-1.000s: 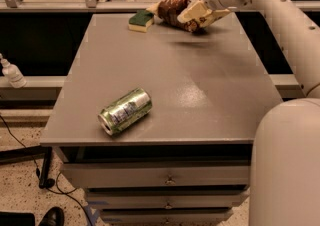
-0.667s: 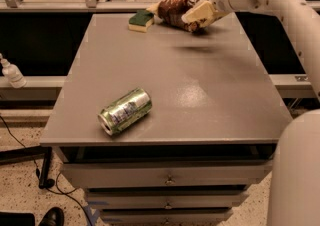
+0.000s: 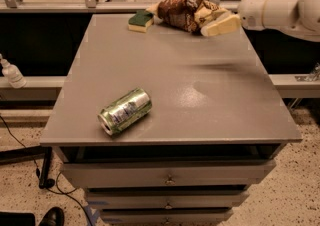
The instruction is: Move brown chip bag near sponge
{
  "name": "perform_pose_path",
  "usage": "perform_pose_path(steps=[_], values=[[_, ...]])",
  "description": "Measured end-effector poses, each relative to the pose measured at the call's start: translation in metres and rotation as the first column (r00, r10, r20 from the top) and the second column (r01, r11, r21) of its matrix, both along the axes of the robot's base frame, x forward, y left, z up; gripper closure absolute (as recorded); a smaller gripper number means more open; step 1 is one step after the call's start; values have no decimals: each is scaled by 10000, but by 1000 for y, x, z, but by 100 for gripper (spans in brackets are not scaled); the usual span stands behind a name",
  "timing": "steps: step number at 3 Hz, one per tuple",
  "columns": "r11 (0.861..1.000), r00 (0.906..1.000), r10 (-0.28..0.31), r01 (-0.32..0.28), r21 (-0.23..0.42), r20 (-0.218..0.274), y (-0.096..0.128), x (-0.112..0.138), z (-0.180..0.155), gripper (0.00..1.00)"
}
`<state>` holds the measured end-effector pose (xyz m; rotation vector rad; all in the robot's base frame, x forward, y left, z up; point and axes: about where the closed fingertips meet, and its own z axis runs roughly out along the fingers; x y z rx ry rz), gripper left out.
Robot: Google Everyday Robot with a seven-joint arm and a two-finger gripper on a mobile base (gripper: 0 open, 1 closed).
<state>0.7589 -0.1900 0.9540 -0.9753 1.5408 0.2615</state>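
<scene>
On the far side of the grey table, the brown chip bag is seen lying on its side. Its left end is placed just beside the sponge, which rests with the green face up near the far edge; whether the two touch cannot be told. The gripper is held at the right end of the bag, above the far right part of the table, and it is carried by the white arm that enters from the right. Its jaws are spread apart. The lower finger is in the air in front of the pale end of the bag, and the bag is not clamped between them. A green-silver drink can is found lying on its side near the front left, well apart from the bag. Drawers are seen under the tabletop.
</scene>
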Motion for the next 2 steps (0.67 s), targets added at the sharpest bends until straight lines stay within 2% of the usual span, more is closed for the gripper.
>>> perform_pose_path(steps=[1,2], values=[[9999,9999,6,-7,-130,-116,-40,-52,-11,0],[9998,9997,-165,162,-150,-162,-54,-59,-15,0]])
